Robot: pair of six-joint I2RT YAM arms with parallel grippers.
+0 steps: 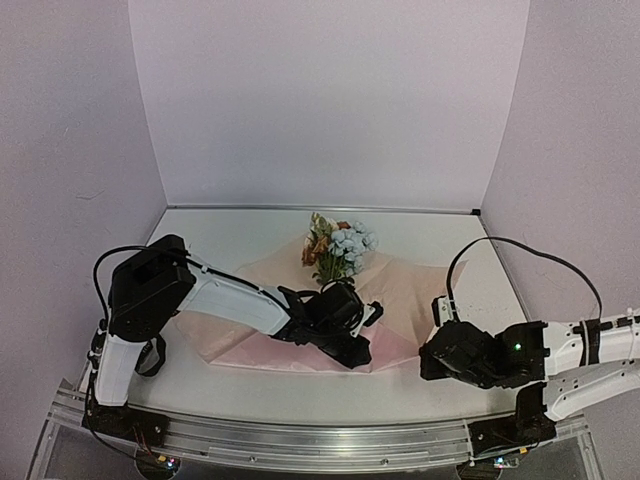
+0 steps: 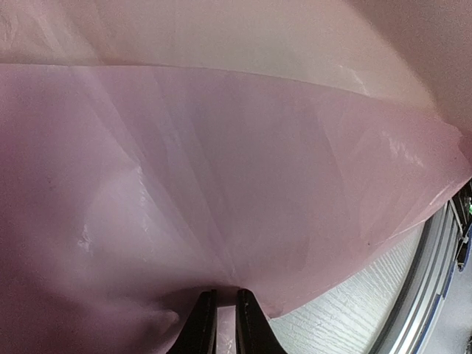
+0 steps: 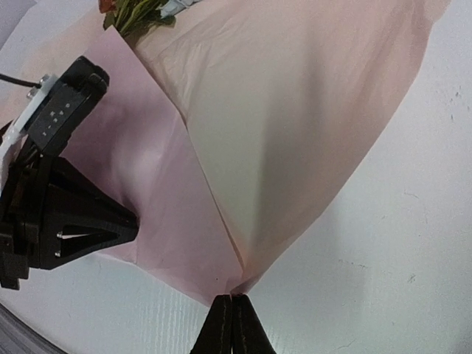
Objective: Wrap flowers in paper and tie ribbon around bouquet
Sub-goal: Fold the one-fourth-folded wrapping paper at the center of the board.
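The flowers (image 1: 340,248) lie at the far end of the pale pink paper (image 1: 410,290), their blue, cream and orange blooms pointing to the back wall. The paper is partly folded over itself, and the flap (image 3: 295,133) is a deeper pink than the rest. My left gripper (image 1: 362,352) reaches across the sheet to its near edge. In the left wrist view its jaws (image 2: 225,293) stand almost together, with paper (image 2: 221,162) pinched between them. My right gripper (image 3: 232,297) is shut on a near corner of the paper, where the fold lines meet. The ribbon is out of view.
The white table (image 1: 250,235) is walled on three sides by pale panels. An aluminium rail (image 1: 300,435) with both arm bases runs along the near edge. A black cable (image 1: 520,250) arcs above the right arm.
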